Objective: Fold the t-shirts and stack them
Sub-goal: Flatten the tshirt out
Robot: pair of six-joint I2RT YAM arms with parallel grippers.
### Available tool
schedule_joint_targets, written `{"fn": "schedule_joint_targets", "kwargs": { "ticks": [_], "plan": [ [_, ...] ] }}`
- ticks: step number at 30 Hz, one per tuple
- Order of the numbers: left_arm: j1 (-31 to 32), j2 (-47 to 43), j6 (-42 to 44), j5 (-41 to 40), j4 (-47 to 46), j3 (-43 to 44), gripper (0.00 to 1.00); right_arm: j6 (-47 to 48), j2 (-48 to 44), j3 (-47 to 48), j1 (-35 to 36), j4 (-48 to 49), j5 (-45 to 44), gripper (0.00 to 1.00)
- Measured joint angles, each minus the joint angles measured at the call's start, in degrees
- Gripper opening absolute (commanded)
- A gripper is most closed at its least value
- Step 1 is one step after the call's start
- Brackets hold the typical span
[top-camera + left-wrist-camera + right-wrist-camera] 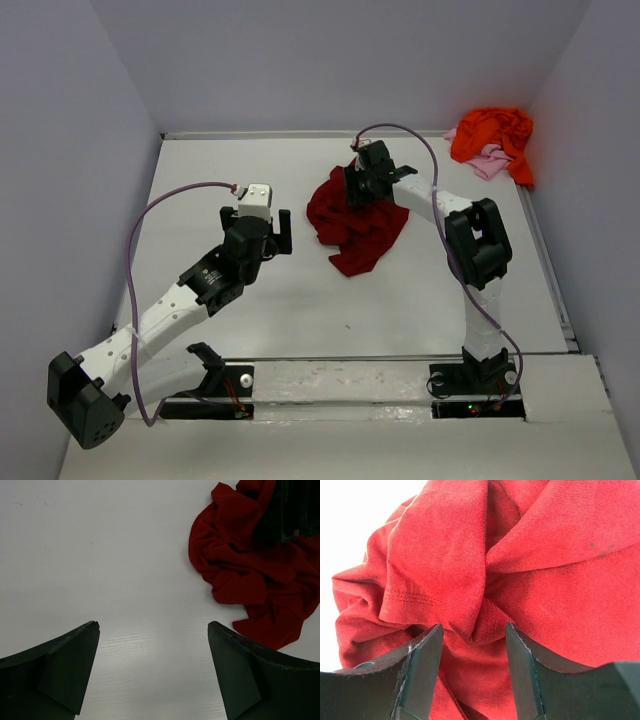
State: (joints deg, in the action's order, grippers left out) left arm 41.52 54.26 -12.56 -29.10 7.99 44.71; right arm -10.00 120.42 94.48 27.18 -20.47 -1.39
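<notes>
The dark red t-shirt (355, 228) lies crumpled at the middle of the white table (230, 160). My right gripper (368, 186) is down on its far edge. In the right wrist view this gripper (473, 626) is open, and its jaws straddle a raised fold of the red cloth (470, 570) without pinching it. My left gripper (258, 238) hovers to the left of the shirt, apart from it. It is wide open (153, 625) over bare table, and the red t-shirt (250, 565) shows at the upper right of that view. An orange t-shirt (495, 133) lies bunched on a pale pink one (490, 164) in the back right corner.
Grey walls close the table in on the left, back and right. A raised rail (545, 250) runs along the right edge. The arm bases (470, 385) sit on the near ledge. Purple cables loop above both arms.
</notes>
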Motion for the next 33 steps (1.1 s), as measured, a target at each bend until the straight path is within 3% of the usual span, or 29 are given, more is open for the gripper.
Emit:
{"fn": "schedule_joint_targets", "kwargs": {
  "ticks": [3,4,5,10,20,27,33],
  "plan": [
    [0.0,0.0,0.0,0.0,0.0,0.0,0.99,0.4,0.1,0.0,0.0,0.0,0.0,0.51],
    [0.0,0.0,0.0,0.0,0.0,0.0,0.99,0.5,0.2,0.0,0.0,0.0,0.0,0.35],
    [0.0,0.0,0.0,0.0,0.0,0.0,0.99,0.6,0.3,0.0,0.0,0.0,0.0,0.27],
    [0.0,0.5,0.0,0.0,0.0,0.0,0.99,0.8,3.0,0.3,0.0,0.2,0.2,0.0],
    [0.0,0.5,0.0,0.0,0.0,0.0,0.99,0.8,1.7,-0.5,0.0,-0.2,0.3,0.0],
    [0.0,0.5,0.0,-0.1,0.0,0.0,0.99,0.2,-14.5,0.1,0.0,-2.6,1.6,0.0],
    [0.0,0.5,0.0,-0.3,0.0,0.0,0.99,-0.7,-25.3,8.6,0.0,-5.1,3.6,0.0]
  ]
}}
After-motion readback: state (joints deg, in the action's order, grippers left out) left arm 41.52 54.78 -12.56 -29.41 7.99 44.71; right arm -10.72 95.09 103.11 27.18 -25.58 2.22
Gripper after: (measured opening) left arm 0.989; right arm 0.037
